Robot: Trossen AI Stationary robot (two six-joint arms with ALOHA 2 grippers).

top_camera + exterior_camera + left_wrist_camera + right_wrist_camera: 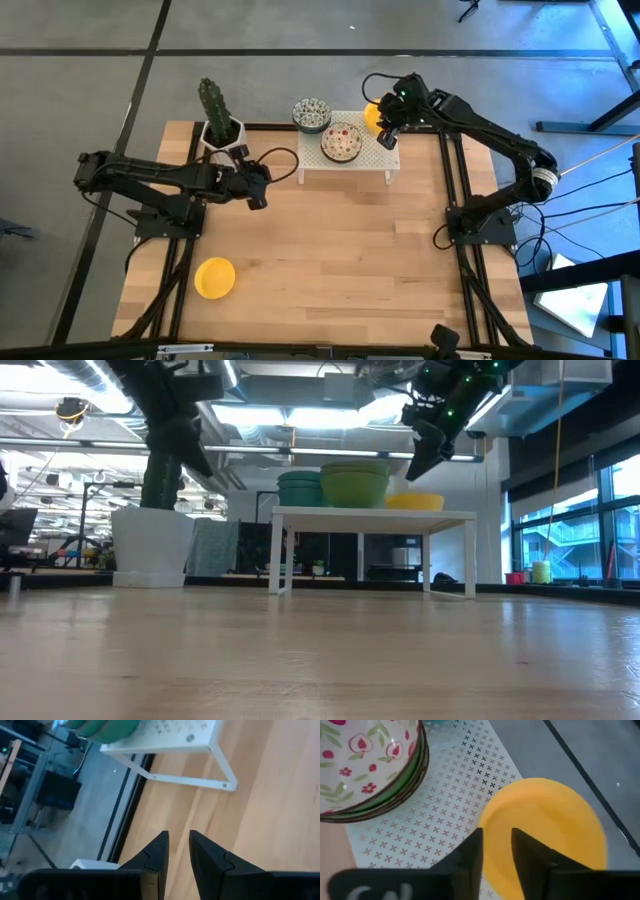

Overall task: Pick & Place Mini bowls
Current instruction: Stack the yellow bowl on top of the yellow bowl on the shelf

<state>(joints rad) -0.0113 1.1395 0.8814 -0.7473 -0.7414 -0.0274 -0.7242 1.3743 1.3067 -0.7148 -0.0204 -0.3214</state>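
A plain yellow round mini bowl (pixel 214 277) lies alone near the wooden table's (pixel 330 260) front left. The left gripper (pixel 258 187) hovers beside the cactus pot (pixel 222 135), fingers narrowly apart. On the white perforated metal rack (pixel 360 160) sit teal-speckled bowls (pixel 311 114), red floral bowls (pixel 341 142) and a yellow bowl (pixel 545 832) under the slightly parted right gripper (pixel 496 852).

The right end effector (pixel 496 851), fingers narrowly apart, hovers above a yellow bowl (pixel 555 825) on the perforated rack (pixel 440 815).
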